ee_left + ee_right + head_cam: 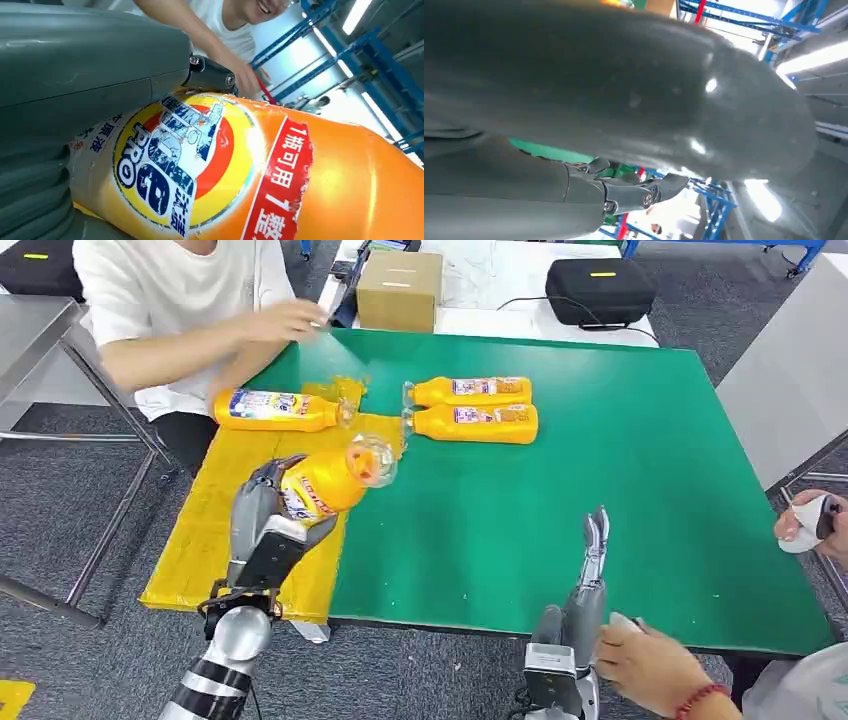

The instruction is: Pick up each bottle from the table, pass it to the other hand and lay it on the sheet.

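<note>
The left robot hand (262, 525) is seen nearest the camera, at about 7 o'clock in the head view, its fingers wrapped around an orange held bottle (330, 480) that is raised over the yellow sheet (190, 550), clear cap toward 2 o'clock. The green counter (600, 480) is seen to take up most of the scene, with the sheet laid along its 9 o'clock edge. The right robot hand (590, 570) is held at 5 o'clock by the counter's near edge, fingers straight and nothing in it; a person's hand (645, 665) is seen just beside its wrist. One bottle on the sheet (275, 410) is found lying at 11 o'clock. Two paired bottles (475, 408) are laid side by side, touching, on the counter at 12 o'clock.
</note>
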